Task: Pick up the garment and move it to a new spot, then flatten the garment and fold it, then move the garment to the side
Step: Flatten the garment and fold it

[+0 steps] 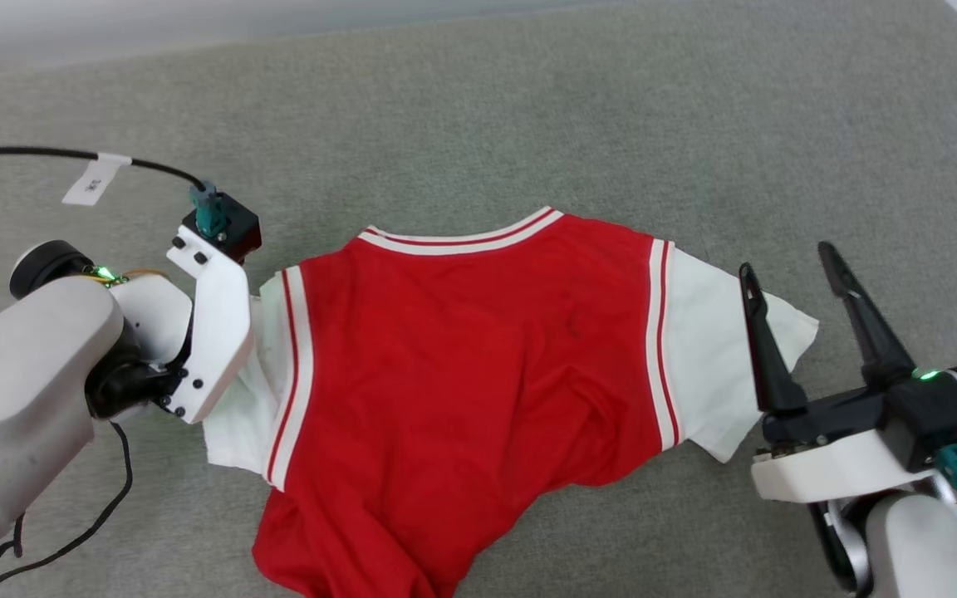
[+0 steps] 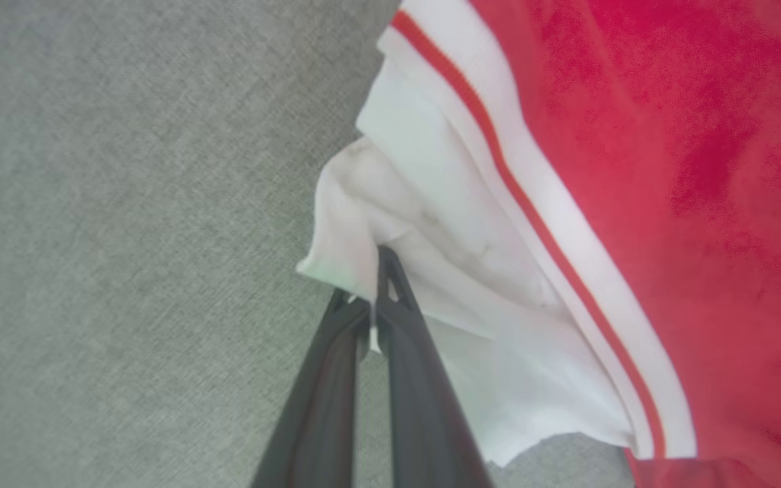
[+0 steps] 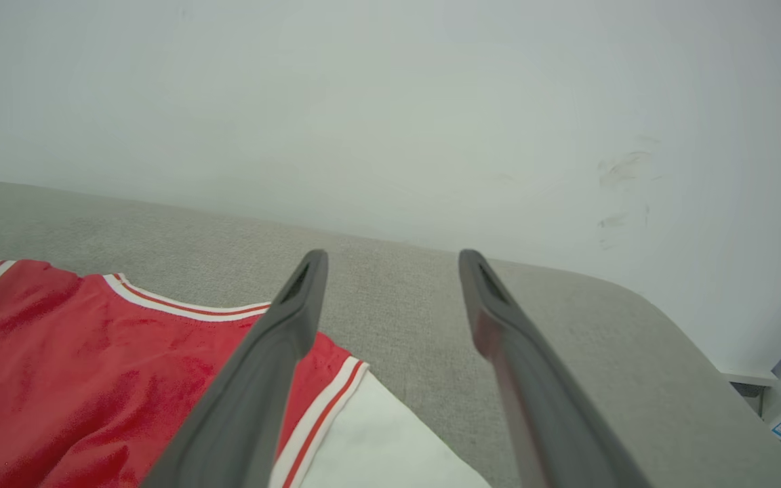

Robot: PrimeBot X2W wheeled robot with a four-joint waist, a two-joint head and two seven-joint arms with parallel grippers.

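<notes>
Red T-shirt (image 1: 478, 357) lies spread mid grey upholstered surface (image 1: 528, 124), hem rumpled toward the near edge. Left gripper (image 2: 373, 285) is pinched shut on the white left sleeve (image 2: 431, 224). Right gripper (image 1: 787, 260) hovers with jaws apart at the right sleeve (image 1: 711, 349). Fabric judged light and limp, so it will sag; take it at both sleeves.

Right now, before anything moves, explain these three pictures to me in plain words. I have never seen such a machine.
This is a two-armed robot. One picture looks down from its head; the other two look along each arm's jaws from the wrist. On the grey fabric-covered surface lies a bright red soft T-shirt with white short sleeves, spread out, rumpled at the hem. The left jaws are shut, pinching the edge of one white sleeve. The right jaws stand open, holding nothing, by the other sleeve.
</notes>
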